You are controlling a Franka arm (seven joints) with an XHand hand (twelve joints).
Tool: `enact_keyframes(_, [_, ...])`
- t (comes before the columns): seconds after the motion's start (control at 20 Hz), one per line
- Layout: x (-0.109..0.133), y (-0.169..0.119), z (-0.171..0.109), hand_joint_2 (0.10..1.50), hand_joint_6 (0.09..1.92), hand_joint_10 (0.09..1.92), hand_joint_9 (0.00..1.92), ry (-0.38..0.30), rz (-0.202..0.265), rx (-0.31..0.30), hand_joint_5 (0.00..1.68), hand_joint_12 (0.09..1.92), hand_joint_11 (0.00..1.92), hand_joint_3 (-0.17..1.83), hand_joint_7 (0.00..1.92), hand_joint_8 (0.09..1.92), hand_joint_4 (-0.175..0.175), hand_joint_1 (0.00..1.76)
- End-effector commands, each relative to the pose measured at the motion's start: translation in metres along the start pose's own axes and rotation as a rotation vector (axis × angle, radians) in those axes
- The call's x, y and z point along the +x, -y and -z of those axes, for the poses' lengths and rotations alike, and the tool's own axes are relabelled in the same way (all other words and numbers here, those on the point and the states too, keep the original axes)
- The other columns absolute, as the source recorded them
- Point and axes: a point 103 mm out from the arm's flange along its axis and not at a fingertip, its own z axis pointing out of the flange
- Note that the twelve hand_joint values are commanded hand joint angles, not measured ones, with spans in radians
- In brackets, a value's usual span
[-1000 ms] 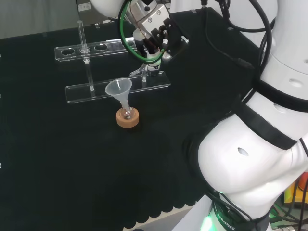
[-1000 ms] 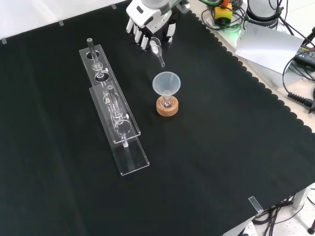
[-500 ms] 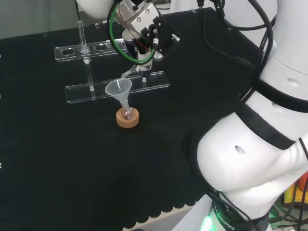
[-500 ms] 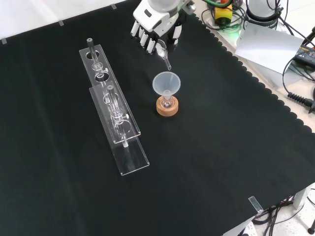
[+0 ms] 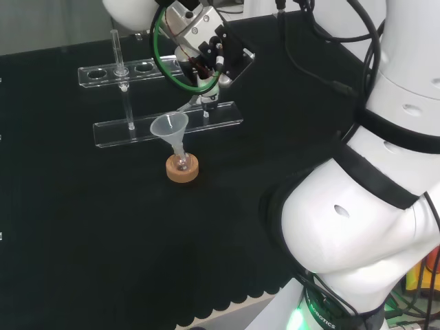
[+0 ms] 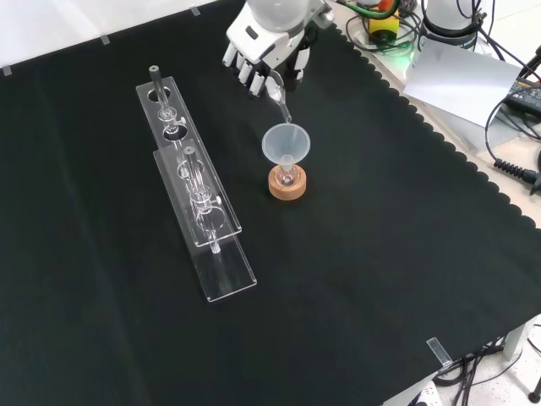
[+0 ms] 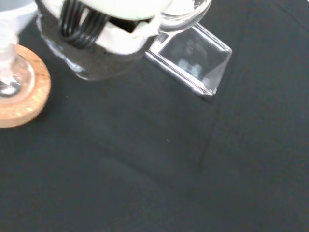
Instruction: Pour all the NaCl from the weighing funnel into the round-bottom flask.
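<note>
1. The table (image 6: pixel 380 254) is covered in black cloth with a scalloped edge along the far right side in the front view. Past that edge, at the far right, there's a sheet of white paper (image 6: pixel 461 76) and a tangle of cables.
2. A clear two-level rack stands on the left of the front view, with a few thin glass tubes standing in it. In the head view it sits on the far side of the cloth.
3. Roughly mid-cloth is a cork ring (image 6: pixel 287 183) with the little round-bottom flask (image 5: pixel 181 163) sitting in it, and a clear funnel (image 6: pixel 286 143) stuck in the flask's neck. Can't tell whether anything is inside the flask.
4. The robot hand (image 6: pixel 266 42) comes in from the top of the front view, just beyond the funnel. Its fingers are curled around the weighing funnel (image 6: pixel 277 89), which is tilted with its thin spout pointing down, the tip right at the far rim of the funnel's mouth.
5. In the head view the robot hand (image 5: pixel 206 48) sits above and to the right of the funnel (image 5: pixel 170 128), with the spout reaching toward the cone.
6. The wrist camera looks past the robot hand's blurry white part at the cork ring (image 7: pixel 21 92) and a rack's end (image 7: pixel 193 60).
</note>
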Motion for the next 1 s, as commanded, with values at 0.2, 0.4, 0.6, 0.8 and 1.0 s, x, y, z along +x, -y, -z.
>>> enact_keyframes(0.2, [-0.0007,-0.0052,-0.0009,0.7,0.91,0.4,1.19,0.013,-0.007,0.016,1.14,1.04,0.83,0.69,0.97,0.64,0.175,1.09])
enact_keyframes(0.4, [-0.0001,-0.006,-0.0005,0.7,0.91,0.4,1.19,0.018,-0.005,0.017,1.14,1.04,0.83,0.69,0.97,0.64,0.175,1.09])
enact_keyframes(0.6, [-0.0001,-0.0079,-0.0005,0.7,0.91,0.4,1.19,0.022,-0.007,0.025,1.14,1.04,0.83,0.69,0.97,0.64,0.175,1.09])
enact_keyframes(0.8, [0.0009,-0.0103,0.0006,0.7,0.91,0.4,1.19,0.039,-0.008,0.026,1.14,1.04,0.83,0.69,0.97,0.64,0.175,1.09])
enact_keyframes(1.0, [0.005,-0.01,0.0034,0.7,0.91,0.4,1.19,0.074,-0.007,0.026,1.14,1.04,0.83,0.69,0.97,0.64,0.175,1.09])
